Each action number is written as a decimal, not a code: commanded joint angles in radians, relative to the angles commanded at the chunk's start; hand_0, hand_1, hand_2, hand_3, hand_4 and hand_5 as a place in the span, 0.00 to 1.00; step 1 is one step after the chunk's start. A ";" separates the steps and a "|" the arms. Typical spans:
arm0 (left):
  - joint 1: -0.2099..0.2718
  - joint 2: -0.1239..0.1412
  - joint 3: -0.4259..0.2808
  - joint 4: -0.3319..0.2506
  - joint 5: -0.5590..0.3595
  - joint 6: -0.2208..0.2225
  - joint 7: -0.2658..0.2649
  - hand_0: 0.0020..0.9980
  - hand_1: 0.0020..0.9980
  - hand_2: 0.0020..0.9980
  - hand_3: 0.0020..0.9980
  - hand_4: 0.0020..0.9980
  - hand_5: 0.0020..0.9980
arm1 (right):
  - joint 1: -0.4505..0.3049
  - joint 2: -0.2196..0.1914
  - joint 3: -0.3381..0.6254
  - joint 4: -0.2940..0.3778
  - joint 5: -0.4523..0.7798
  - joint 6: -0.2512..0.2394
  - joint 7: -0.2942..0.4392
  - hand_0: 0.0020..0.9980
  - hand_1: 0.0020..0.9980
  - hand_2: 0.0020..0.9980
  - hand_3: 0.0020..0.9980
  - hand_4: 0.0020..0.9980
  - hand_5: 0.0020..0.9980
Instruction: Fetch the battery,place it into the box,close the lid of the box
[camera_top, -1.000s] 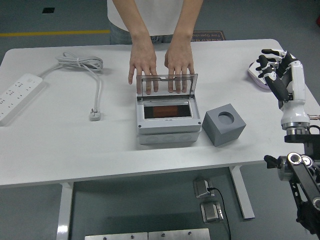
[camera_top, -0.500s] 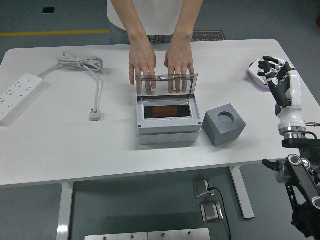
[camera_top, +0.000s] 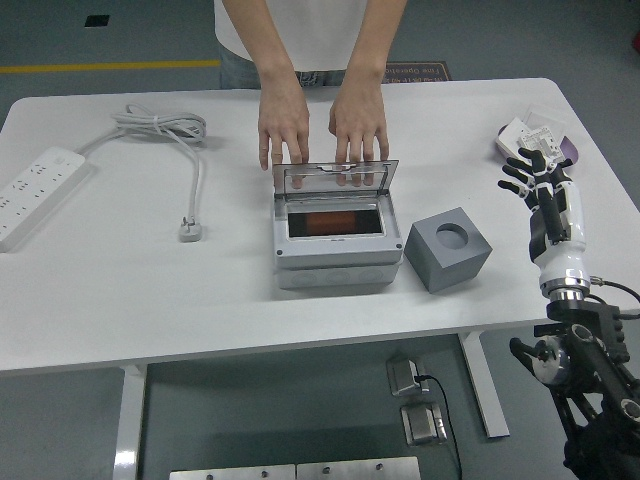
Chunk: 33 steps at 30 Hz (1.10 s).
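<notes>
Head view: an orange-brown battery (camera_top: 335, 222) lies inside the grey box (camera_top: 335, 245) at mid-table, its clear lid (camera_top: 336, 177) propped up and steadied from behind by a person's hands (camera_top: 320, 125), apparently ready for closing. Robot's right hand (camera_top: 538, 178) hovers at the table's right edge, fingers spread and empty. A grey cube (camera_top: 448, 248) stands just beside the box.

Cube (camera_top: 448, 249) right of box (camera_top: 335, 240); power strip (camera_top: 35, 192) far left.
</notes>
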 joint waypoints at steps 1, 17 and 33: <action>-0.001 0.000 -0.001 0.000 0.001 0.000 0.000 0.65 0.69 0.65 0.67 0.74 0.25 | 0.000 -0.001 0.000 0.001 -0.005 0.000 -0.002 0.62 0.65 0.66 0.68 0.92 0.77; -0.008 0.002 -0.004 0.000 0.003 0.002 0.006 0.65 0.69 0.65 0.67 0.74 0.25 | 0.217 -0.083 -0.181 0.007 -0.454 0.041 -0.255 0.69 0.69 0.69 0.73 0.94 0.81; -0.014 0.006 0.000 0.000 0.001 0.003 0.010 0.65 0.69 0.65 0.67 0.74 0.25 | 0.457 -0.055 -0.320 -0.185 -0.621 0.088 -0.315 0.73 0.69 0.69 0.75 0.94 0.83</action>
